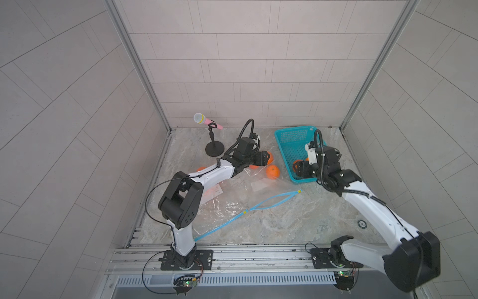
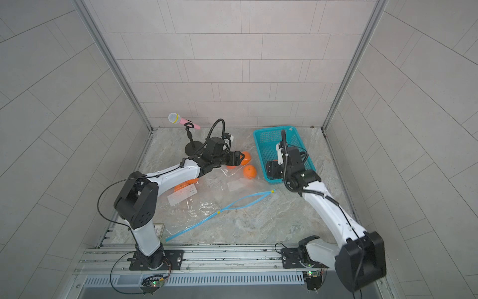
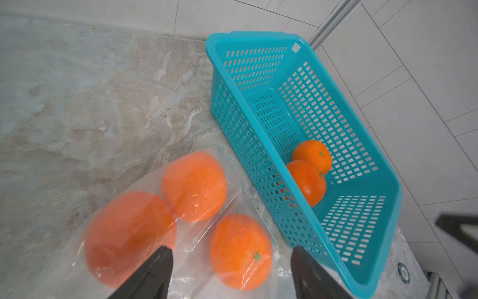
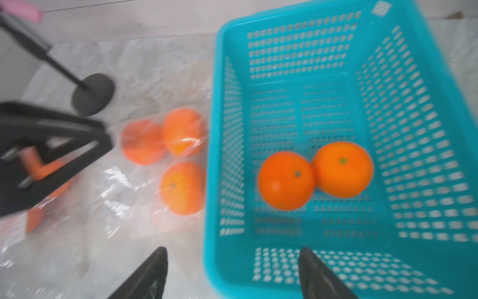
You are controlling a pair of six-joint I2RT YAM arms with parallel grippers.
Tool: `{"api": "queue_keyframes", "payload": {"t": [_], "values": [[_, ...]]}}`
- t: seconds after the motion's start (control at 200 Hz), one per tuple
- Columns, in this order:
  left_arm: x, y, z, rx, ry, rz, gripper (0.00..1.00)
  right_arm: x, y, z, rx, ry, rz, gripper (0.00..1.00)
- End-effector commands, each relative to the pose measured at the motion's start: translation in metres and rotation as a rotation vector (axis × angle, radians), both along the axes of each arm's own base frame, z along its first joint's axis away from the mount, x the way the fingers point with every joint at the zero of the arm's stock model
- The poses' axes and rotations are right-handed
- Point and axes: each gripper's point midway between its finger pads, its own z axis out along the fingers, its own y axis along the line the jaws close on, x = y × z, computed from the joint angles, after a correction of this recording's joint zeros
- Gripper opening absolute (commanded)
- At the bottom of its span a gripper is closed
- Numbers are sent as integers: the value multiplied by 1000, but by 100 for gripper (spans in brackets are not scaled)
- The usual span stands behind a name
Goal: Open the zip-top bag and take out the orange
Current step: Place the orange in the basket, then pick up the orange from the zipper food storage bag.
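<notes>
Worktop: our marble worktop (image 1: pixel 284 220) is walled on three sides. Bare stone shows between the bag's near edge and the front rail.
Zip-top bag: the clear zip-top bag (image 1: pixel 232 199) lies flat mid-worktop. Its blue zip strip (image 1: pixel 222 224) parts into an open loop toward the right arm.
Basket: the teal basket (image 1: pixel 292 142) sits by the far right corner, its side wall just beside the bag's far end.
Left jaws: the left gripper (image 3: pixel 231 248) hovers over the bag, jaws spread, pinching nothing.
Right jaws: the right gripper (image 4: pixel 232 248) hangs above the basket's near end, jaws spread and empty.
Microphone: a pink microphone (image 1: pixel 207 120) on a black stand sits near the back wall.
Oranges in bag: the left wrist view gives us three bagged oranges (image 3: pixel 194 186) under the film. In both top views the left gripper hides most of two.
Oranges in basket: both wrist views show two basket oranges (image 4: pixel 285 180) touching. From above, the right gripper covers most of them.
</notes>
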Motion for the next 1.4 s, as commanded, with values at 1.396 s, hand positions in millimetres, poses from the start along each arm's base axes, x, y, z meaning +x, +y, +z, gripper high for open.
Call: {"api": "queue_keyframes", "payload": {"t": [1.396], "values": [[-13,-28,-115,31,155,-102,53,-98,110,-106,79,-278,585,42]]}}
